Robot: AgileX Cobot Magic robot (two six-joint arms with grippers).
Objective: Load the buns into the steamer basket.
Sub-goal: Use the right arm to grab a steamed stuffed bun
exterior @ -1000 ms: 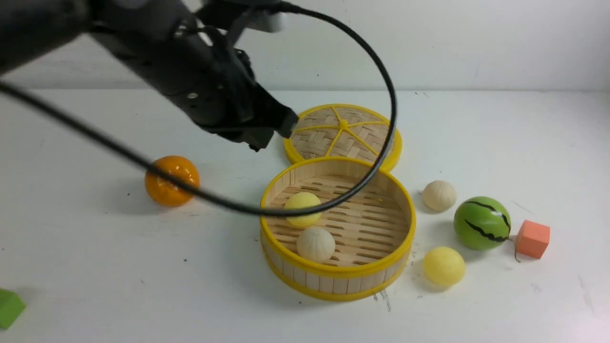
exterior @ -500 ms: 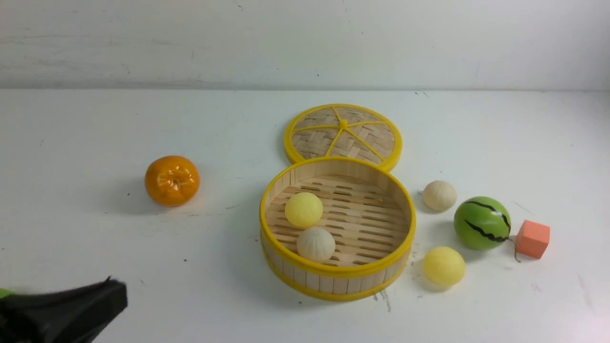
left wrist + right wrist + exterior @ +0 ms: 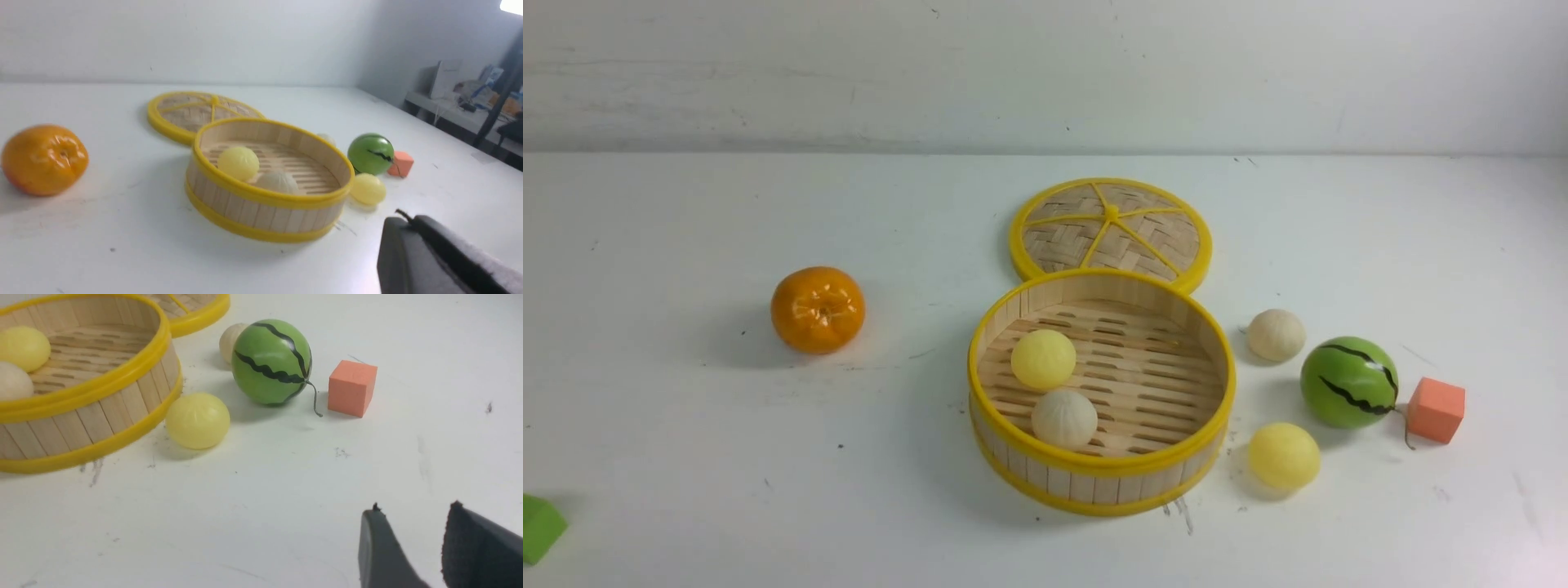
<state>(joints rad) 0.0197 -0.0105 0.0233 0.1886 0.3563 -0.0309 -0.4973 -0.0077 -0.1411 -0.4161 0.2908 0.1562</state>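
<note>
Buns [image 3: 1043, 359]: 2 sit in the steamer basket [image 3: 1098, 469], 2 lie on the tabletop [image 3: 686, 457] just right of it. My left jaws have pulled away, and are closed. My right jaws stand apart, empty, likely next.

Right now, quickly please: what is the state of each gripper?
Left gripper: looks closed, with no gap between the fingers; holding nothing.
Right gripper: open, holding nothing.

Bright, even light, soft shadows; glare on the orange [image 3: 817, 309].
</note>
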